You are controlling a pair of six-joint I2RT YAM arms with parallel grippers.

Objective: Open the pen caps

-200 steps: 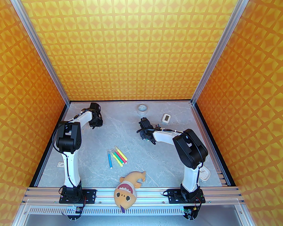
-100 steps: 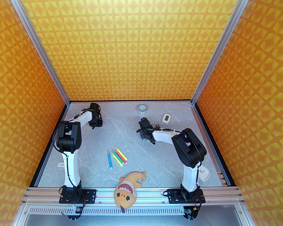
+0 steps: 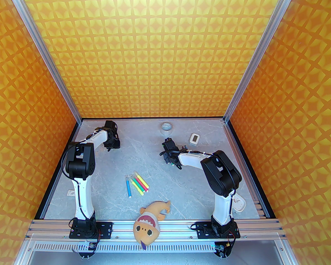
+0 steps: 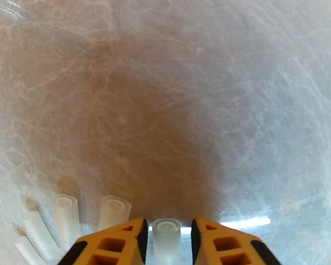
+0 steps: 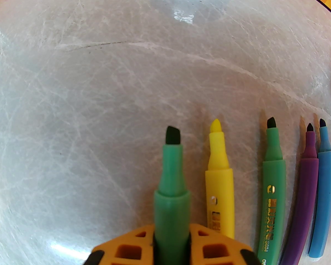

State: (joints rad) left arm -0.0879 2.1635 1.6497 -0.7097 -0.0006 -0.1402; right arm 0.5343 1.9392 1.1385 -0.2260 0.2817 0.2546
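The right gripper (image 5: 171, 239) clamps an uncapped green marker (image 5: 171, 200); the left gripper (image 4: 168, 226) stands apart around 1 pen cap (image 4: 166, 240); marker lettering is partly readable.

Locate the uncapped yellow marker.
Right wrist view: the yellow marker lies on the table between the held green marker in the right end effector and a loose green marker.

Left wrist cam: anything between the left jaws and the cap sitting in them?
Nothing visible. The short translucent whitish plastic cap sits between the left gripper's open jaws, a thin bare gap on each side. The nearest other whitish cap lies outside the jaws, to the left in that view.
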